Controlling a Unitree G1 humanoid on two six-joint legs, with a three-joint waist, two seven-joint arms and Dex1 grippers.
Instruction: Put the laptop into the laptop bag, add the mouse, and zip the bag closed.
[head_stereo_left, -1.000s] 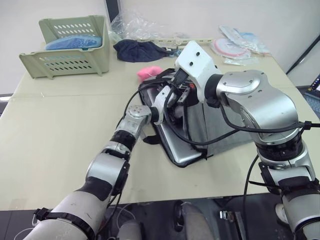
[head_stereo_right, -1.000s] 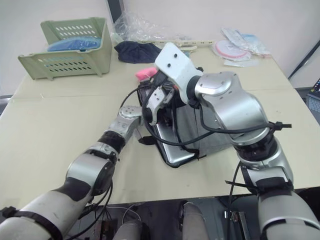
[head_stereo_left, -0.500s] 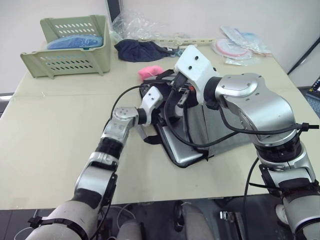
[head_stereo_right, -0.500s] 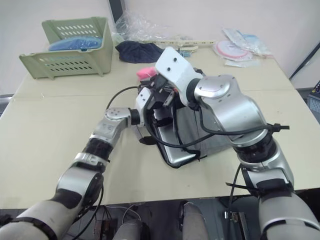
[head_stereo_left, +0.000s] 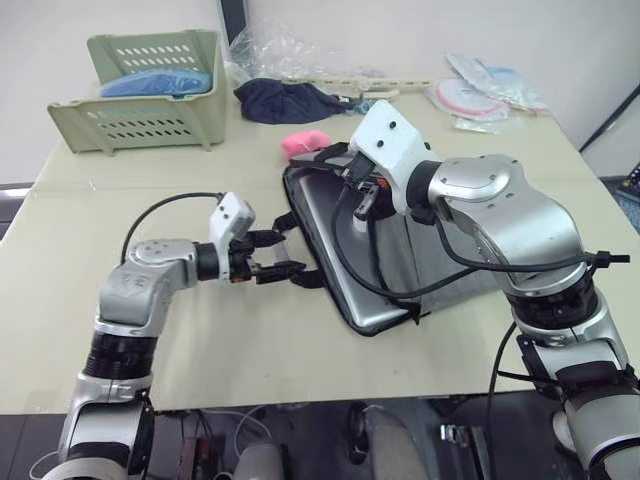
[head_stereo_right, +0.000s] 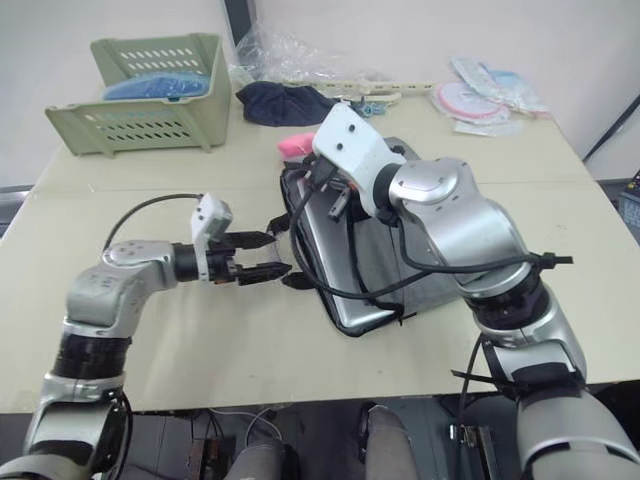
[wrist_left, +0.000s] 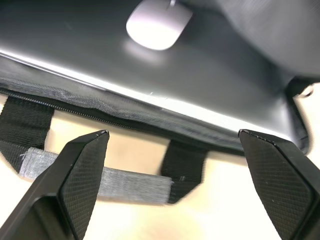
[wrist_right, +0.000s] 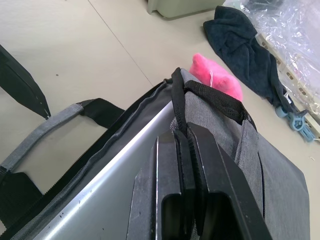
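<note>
The grey laptop bag (head_stereo_left: 455, 265) lies open on the table with the silver laptop (head_stereo_left: 338, 245) inside it. The white mouse (wrist_left: 159, 22) rests on the laptop's lid inside the bag. My right gripper (wrist_right: 182, 132) is shut on the bag's upper black handle strap (wrist_right: 210, 97) and holds the top flap up. To the left of the bag's mouth my left gripper (head_stereo_left: 290, 253) is open and empty, pointing at the opening. It hovers just short of the lower handle (wrist_left: 132, 182), which lies flat on the table.
A pink plush toy (head_stereo_left: 305, 143) sits just behind the bag, with a dark cloth (head_stereo_left: 285, 100) beyond it. A green basket (head_stereo_left: 140, 110) stands at the back left, and plastic bags and packets (head_stereo_left: 470, 95) lie along the back edge.
My left arm has pulled back to the left, out of the bag's mouth, and its gripper now stands open clear of the bag. The right gripper still holds the strap.
</note>
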